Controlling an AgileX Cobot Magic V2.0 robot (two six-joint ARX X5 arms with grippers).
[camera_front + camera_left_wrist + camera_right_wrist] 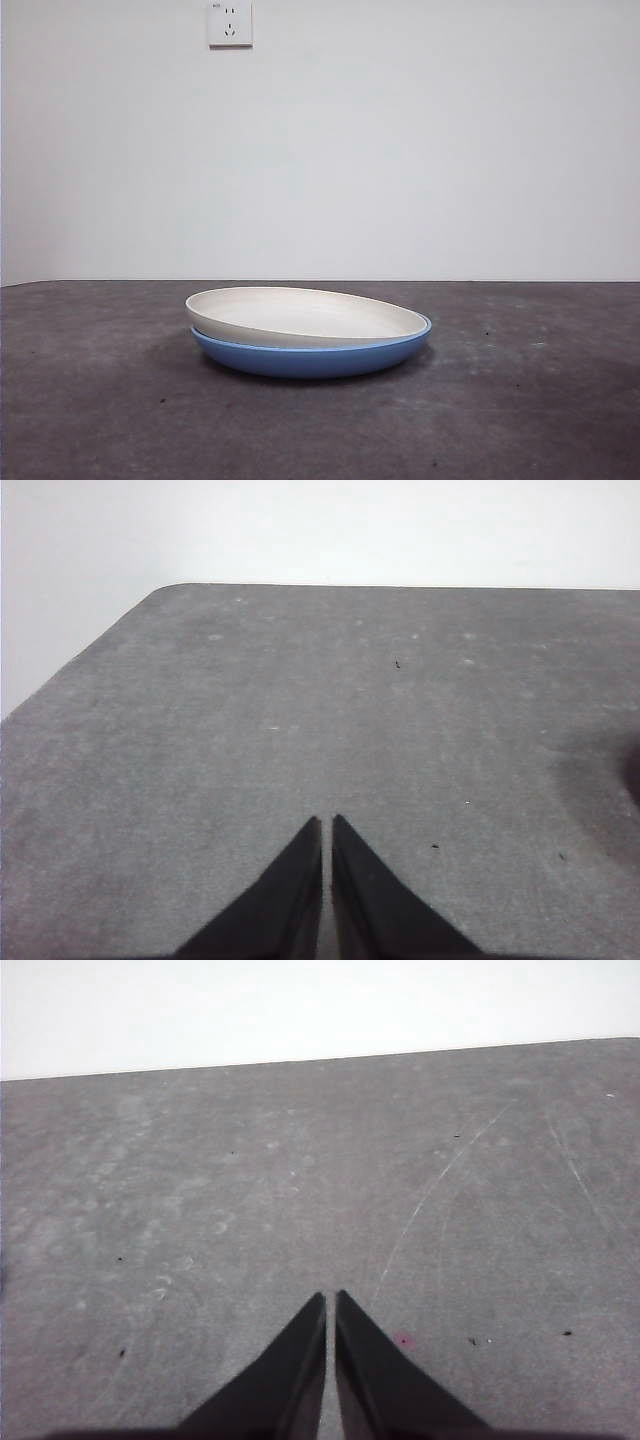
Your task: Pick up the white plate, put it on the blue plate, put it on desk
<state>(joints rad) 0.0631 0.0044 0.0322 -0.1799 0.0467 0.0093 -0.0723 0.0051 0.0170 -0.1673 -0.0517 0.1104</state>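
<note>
At the desk's [100,400] middle, front view, the white plate [300,312] sits tilted inside the blue plate [310,358]. Left gripper [327,825]: jaws together over bare desk. Right gripper [331,1300]: likewise. Lifting the white one probably calls for pinching its raised left rim.

Dark grey desk [100,400] carries blue plate [310,358].

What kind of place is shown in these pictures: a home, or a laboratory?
Probably a lab or test room, not a home. A bare white wall with one socket, a rough grey desk, and only a white plate stacked on a blue plate.
</note>
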